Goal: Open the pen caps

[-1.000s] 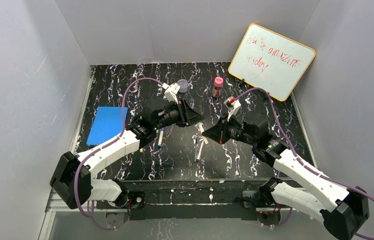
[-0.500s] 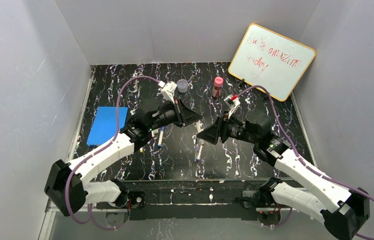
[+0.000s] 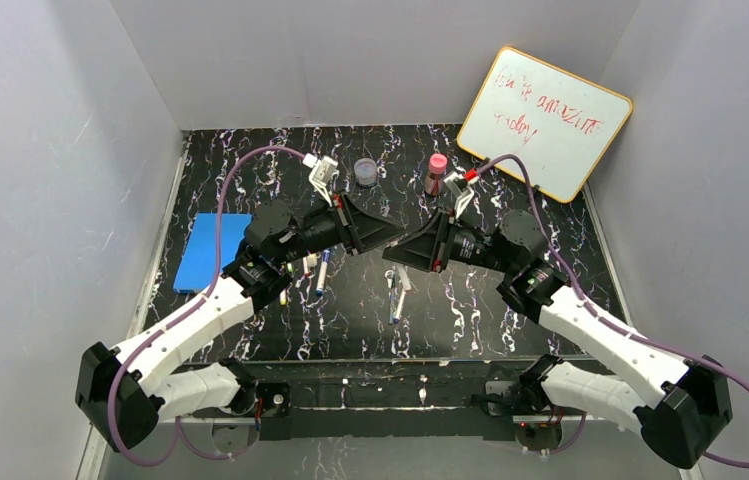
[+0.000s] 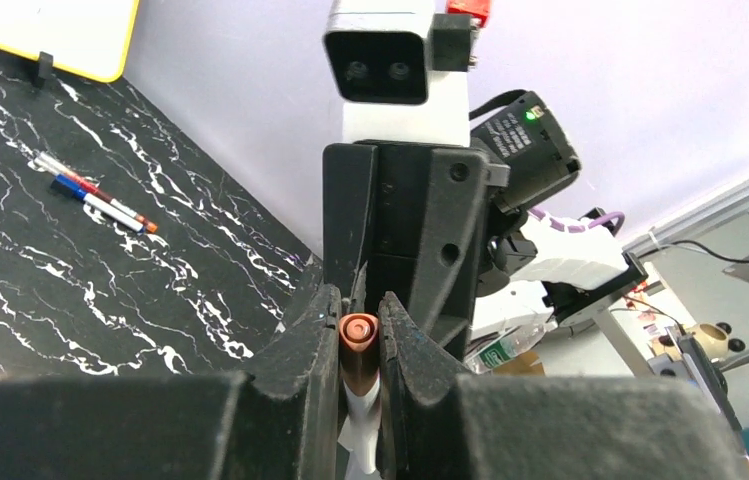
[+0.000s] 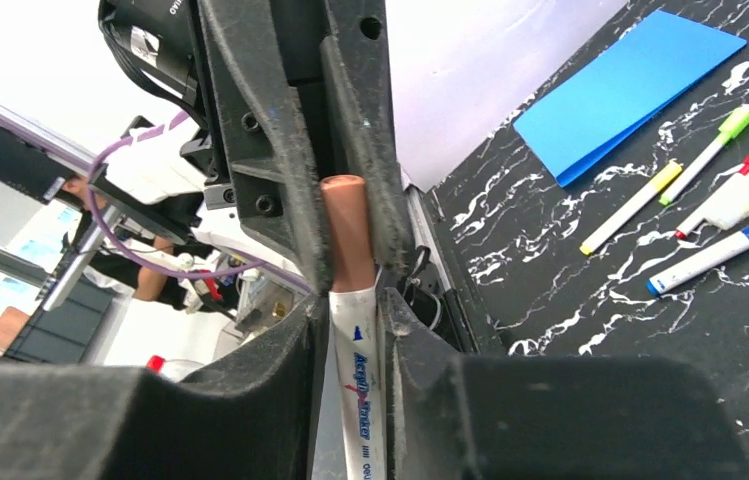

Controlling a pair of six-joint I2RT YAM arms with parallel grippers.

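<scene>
Both grippers meet tip to tip above the middle of the table, the left gripper (image 3: 393, 239) coming from the left and the right gripper (image 3: 388, 256) from the right. The pen between them is hidden in the top view. In the right wrist view my right gripper (image 5: 350, 310) is closing on the pen's white barrel (image 5: 360, 370). Its orange-brown pen cap (image 5: 347, 235) reaches up between the left gripper's fingers (image 5: 375, 170). In the left wrist view my left gripper (image 4: 358, 320) is shut on that cap (image 4: 357, 335), still seated on the barrel.
Several capped pens (image 3: 322, 270) lie under the left gripper and more pens (image 3: 397, 295) lie near the middle. A blue pad (image 3: 213, 250) lies at the left. A jar (image 3: 365, 172), a pink-capped bottle (image 3: 437, 172) and a whiteboard (image 3: 545, 120) stand at the back.
The two grippers have closed the gap between them and now touch tips over the table's middle. Both wrists have shifted toward the back.
</scene>
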